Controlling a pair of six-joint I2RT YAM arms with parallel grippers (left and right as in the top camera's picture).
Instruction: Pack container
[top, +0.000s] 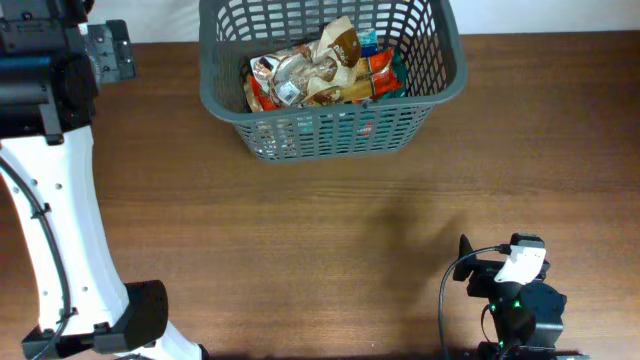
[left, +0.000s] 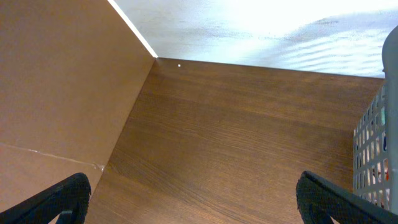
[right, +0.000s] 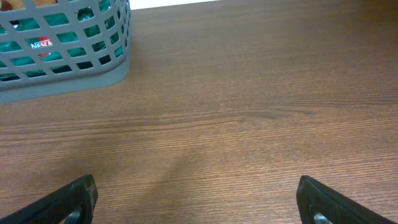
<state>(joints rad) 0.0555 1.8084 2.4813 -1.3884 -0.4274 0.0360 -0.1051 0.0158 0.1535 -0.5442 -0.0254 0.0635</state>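
The container (top: 452, 40), a dark grey slotted basket, stands at the far middle of the wooden table. Several food packets (top: 320, 72) in brown, red and teal lie piled inside it. In the left wrist view my left gripper (left: 196, 202) is open over bare wood near the table's far left corner, and the container's wall (left: 373, 155) shows at the right edge. In the right wrist view my right gripper (right: 196, 202) is open over bare wood, with the container's corner (right: 74, 68) at the upper left. Neither gripper holds anything.
The left arm's white link (top: 60, 220) runs down the left side of the table. The right arm's gripper (top: 515, 300) sits at the near right edge. A brown panel (left: 56, 87) stands along the table's left side.
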